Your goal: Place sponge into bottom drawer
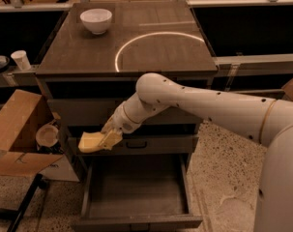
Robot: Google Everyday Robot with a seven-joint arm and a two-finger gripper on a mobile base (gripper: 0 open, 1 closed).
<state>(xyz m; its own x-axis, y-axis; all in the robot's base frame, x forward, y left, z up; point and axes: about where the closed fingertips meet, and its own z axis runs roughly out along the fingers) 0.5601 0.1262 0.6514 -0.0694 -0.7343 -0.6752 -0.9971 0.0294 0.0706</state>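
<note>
The pale-yellow sponge (pixel 91 142) is held in my gripper (pixel 107 138), which is shut on its right end. It hangs in front of the middle drawer's face, above the left front part of the bottom drawer (pixel 136 190). The bottom drawer is pulled out, with a flat grey floor and low sides. My white arm (pixel 209 105) reaches in from the right across the cabinet front.
A white bowl (pixel 96 20) sits on the cabinet top (pixel 88 52) at the back left, near a white ring mark. A cardboard box (pixel 15 129) and a paper cup (pixel 47 135) stand left of the cabinet. A small white cup (pixel 21 60) is on a shelf at the left.
</note>
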